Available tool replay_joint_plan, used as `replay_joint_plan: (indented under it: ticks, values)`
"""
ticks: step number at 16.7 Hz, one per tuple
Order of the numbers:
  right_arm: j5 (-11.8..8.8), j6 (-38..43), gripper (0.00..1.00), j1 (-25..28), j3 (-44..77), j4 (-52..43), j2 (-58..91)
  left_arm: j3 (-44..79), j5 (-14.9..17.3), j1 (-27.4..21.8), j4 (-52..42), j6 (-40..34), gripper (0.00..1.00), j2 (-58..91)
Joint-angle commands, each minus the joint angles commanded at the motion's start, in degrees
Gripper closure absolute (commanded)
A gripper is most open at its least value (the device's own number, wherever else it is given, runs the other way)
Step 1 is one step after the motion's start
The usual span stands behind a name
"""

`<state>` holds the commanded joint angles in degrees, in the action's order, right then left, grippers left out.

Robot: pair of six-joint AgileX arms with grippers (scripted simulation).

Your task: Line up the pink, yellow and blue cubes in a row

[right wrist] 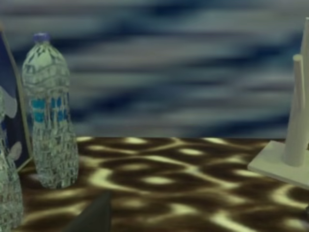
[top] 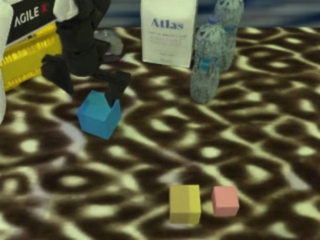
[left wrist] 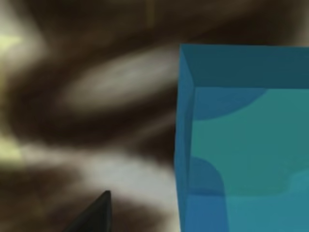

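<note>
Toward the top view's left, the left claw (top: 90, 85) is hanging low over the blue cube (top: 98, 116), one dark finger dipping in front of the cube's upper face and the other standing off to the side; the fingers are spread apart and not yet clamped on anything. The blue cube is sitting tilted on the patterned tabletop (top: 260, 145), well apart from the yellow cube (top: 185, 203) and the pink cube (top: 224, 201), which are lying just beside each other near the front edge. I am judging that the step in hand is the grasp of the blue cube; the next move is calling for the fingers to straddle it squarely, close, then carry it down beside the yellow one to finish the row. Behind stand a white carton (top: 168, 31), two water bottles (top: 206, 62) and a yellow basket (top: 30, 55).

In the left wrist view, the blue cube (left wrist: 246, 145) is filling one side, matte teal, largest of the three, with soft shadows across its faces; one dark fingertip (left wrist: 94, 215) is showing.

In the right wrist view, two bottles, a white stand (right wrist: 287, 154), the tabletop and just one dark fingertip are showing, so the right claw's state cannot be told.
</note>
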<state>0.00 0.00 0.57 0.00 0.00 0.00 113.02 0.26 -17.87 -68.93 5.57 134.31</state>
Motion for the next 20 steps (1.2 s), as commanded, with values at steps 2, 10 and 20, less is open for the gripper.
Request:
replay_joint_plan:
  ticks: [2, 10, 20]
  values:
    - [0.0, 0.0, 0.0, 0.0, 0.0, 0.0, 0.0, -2.8, 0.0, 0.0, 4.3, 0.0, 0.0, 1.3]
    - [0.0, 0.0, 0.0, 0.0, 0.0, 0.0, 0.0, -9.4, 0.1, -0.1, 14.4, 0.0, 0.0, 4.7]
    - [0.0, 0.0, 0.0, 0.0, 0.0, 0.0, 0.0, -9.4, 0.1, -0.1, 14.4, 0.0, 0.68, 4.7]
